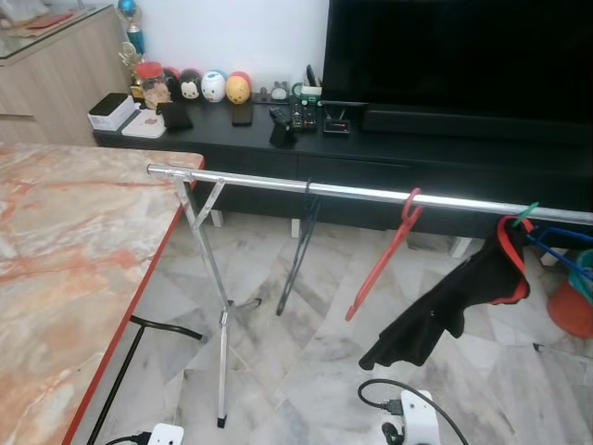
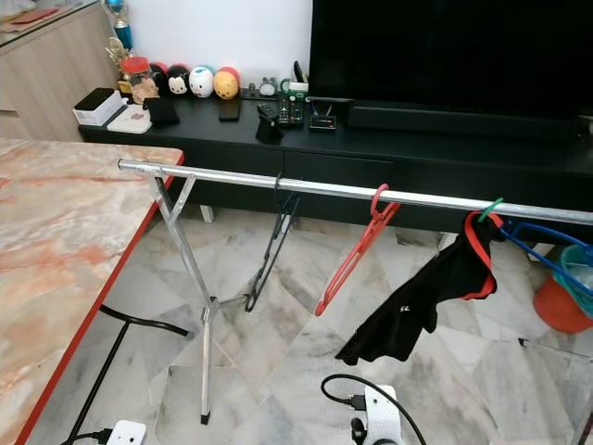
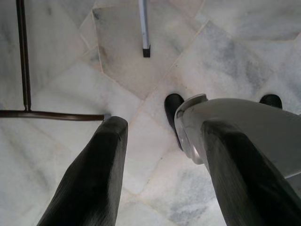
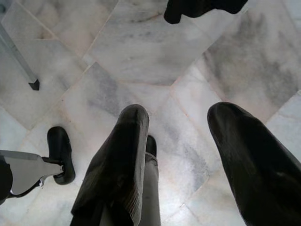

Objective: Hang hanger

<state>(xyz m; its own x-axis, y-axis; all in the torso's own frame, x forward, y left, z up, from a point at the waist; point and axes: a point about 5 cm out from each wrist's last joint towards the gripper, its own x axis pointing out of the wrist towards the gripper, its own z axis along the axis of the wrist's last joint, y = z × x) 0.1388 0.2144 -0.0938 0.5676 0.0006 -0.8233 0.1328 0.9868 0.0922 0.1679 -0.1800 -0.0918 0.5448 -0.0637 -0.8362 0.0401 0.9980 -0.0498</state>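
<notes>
Left gripper [image 3: 162,136] hanging low over the marble floor [image 3: 141,75], jaws apart at a medium gap, holding nothing, touching nothing. Right gripper [image 4: 181,127] same: pointed down at the floor, jaws apart, empty.

No readable brand or writing anywhere; a small white mark on the black garment [image 2: 417,301] too small to read.

Red hanger [image 2: 357,248] hooked on the silver rail [image 2: 324,188] near its middle, long axis slanting down and toward the robot's left, hook end up at the rail. Black hanger [image 2: 269,246] on the rail just left of the red one, hanging steeply, lower end near the rack's crossed legs [image 2: 190,269]. Black garment with red trim draped from the rail further right, beside a green hook [image 2: 491,208] and blue hangers [image 2: 547,250] at the rail's right end.

Rail running roughly level, left to right across the view, in front of a black TV console [image 2: 371,148] carrying a large dark TV [image 2: 445,46], round figurines [image 2: 199,82] and small boxes. Marble-pattern bench [image 2: 56,250] with a red edge at left, next to the rack's end. The robot's own white gripper hardware and black cable [image 2: 139,320] above the floor.
</notes>
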